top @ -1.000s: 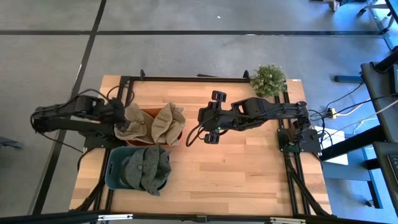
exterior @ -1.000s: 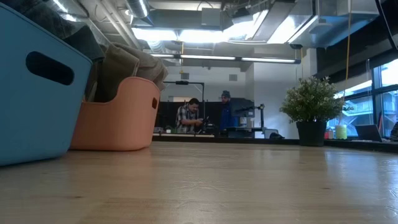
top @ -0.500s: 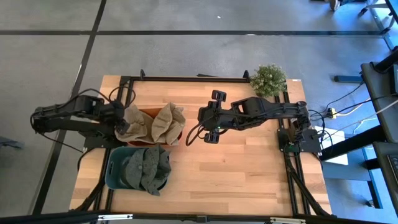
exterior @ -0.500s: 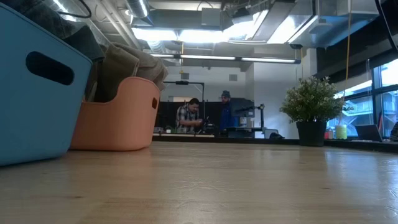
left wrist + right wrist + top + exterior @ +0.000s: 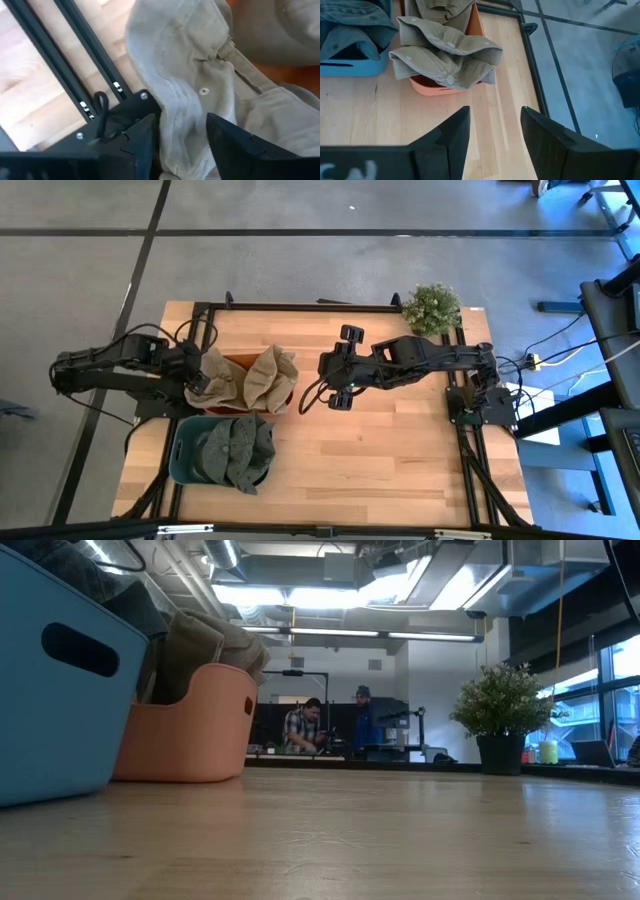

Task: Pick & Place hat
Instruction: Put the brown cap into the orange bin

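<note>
Step in hand: the pick, as I judge it. My left gripper point(image 5: 180, 145) sits at the left edge of the orange bin point(image 5: 283, 404), mid-left of the high view, with a tan hat point(image 5: 200, 85) between its fingers.

Item 1, tan hat: draped over the bin's left rim, crown fabric hanging outward toward the black frame rail point(image 5: 80, 75). In the left wrist view the cloth fills the gap between my 2 fingers point(image 5: 142, 137); they stand apart with fabric touching both inner faces. I cannot tell that the cloth is pinched fast yet.

Item 2, second tan hat point(image 5: 270, 378): heaped on the bin's right side, untouched.

Item 3, blue bin point(image 5: 185, 460): lower left of the high view, just below the orange bin, with dark green hats point(image 5: 240, 450) piled in it.

Item 4, right gripper point(image 5: 492, 135): centre of the high view, over bare bench point(image 5: 380, 450) just right of the orange bin, fingers apart, holding nothing. Waiting.

Item 5, plant point(image 5: 432, 308): upper right corner of the bench, well clear.

Next move, my judgement: squeeze the left fingers fully onto the fold, then shift the hat right, in over the orange bin, and let it go there.
</note>
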{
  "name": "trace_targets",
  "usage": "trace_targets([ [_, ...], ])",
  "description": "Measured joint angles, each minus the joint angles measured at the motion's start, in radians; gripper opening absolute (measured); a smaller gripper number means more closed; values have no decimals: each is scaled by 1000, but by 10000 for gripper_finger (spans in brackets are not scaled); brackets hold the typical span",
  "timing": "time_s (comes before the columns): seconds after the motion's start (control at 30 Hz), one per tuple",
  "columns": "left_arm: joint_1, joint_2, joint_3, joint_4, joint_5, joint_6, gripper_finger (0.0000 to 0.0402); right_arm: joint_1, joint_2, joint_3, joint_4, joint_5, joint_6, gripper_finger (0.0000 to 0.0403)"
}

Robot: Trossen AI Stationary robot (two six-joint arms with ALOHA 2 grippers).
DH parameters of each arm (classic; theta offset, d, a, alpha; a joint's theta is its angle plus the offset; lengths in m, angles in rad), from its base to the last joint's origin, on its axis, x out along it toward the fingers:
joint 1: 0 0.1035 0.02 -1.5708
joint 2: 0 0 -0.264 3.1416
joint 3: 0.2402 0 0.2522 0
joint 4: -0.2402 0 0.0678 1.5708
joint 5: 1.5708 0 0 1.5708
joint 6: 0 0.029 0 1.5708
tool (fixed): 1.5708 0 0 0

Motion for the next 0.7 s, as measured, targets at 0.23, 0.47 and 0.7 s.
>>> trace_targets([
  [0.23,0,0,0,45,62,-1,83,0,0,0,-1,0,-6,177],
  [0.47,0,0,0,155,96,-2,8,0,0,0,-1,0,-24,177],
  [0.7,0,3,0,479,137,31,5,0,0,0,-5,-6,-25,177],
])
